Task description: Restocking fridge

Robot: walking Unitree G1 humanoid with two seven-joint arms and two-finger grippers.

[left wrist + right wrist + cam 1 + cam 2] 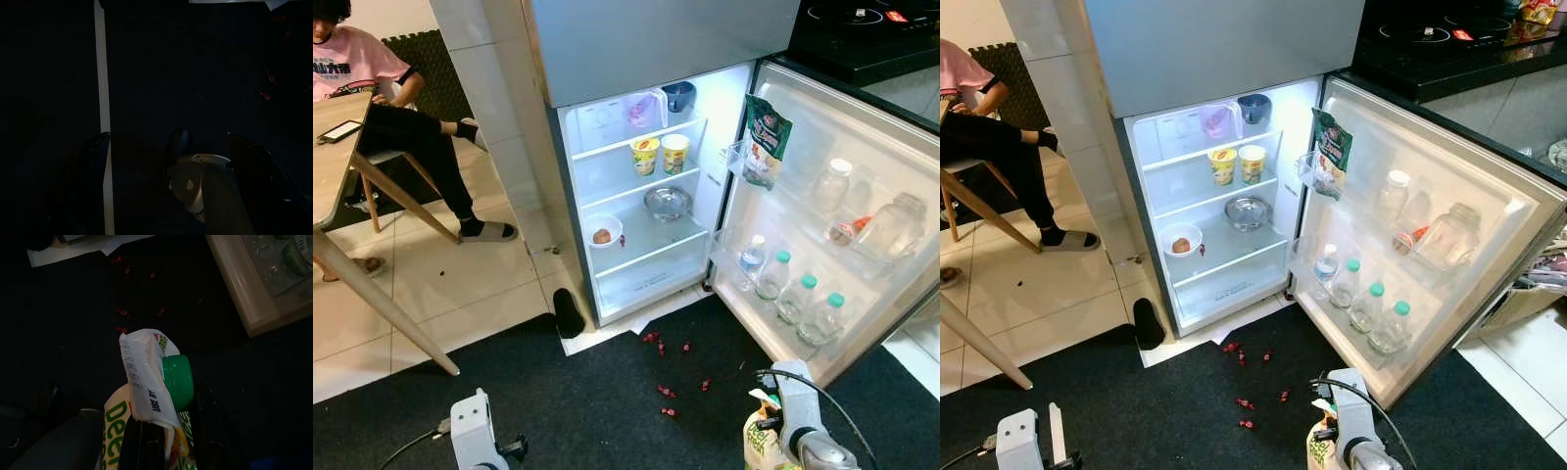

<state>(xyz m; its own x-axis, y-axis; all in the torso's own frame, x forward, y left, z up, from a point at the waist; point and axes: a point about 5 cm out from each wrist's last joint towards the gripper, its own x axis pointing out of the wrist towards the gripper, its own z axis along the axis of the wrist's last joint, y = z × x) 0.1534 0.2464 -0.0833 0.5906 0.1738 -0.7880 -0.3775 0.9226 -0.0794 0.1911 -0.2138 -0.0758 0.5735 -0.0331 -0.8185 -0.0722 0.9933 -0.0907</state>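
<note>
Fridge (636, 186) stands wide open ahead of me, its door (862, 215) swung out to my right. On the shelves I see two yellow cups (659, 154) side by side, a steel bowl (667, 203) one shelf down, and a white bowl (603, 232) holding something brown near the shelf's left end. The top shelf carries a clear pitcher (644, 108) and a dark blue cup (679, 95). In the door, a green snack packet (765, 142) sits in the upper pocket, and green-capped bottles (798, 297) line the lower rack.

My right arm is low at the bottom of the head view, forearm angled forward. The right gripper (168, 431) is clamped on a white pouch with a green screw cap (151, 396), its black fingers (210, 431) on either side of the pouch, held above the dark mat (607, 401), well short of the fridge.

My left arm hangs low on the left; the left gripper (168, 161) has its fingers spread apart over the dark mat, holding nothing.

Small red bits (671, 367) lie scattered on the mat before the fridge. A person (382, 108) sits at a wooden table (333, 157) at far left.
</note>
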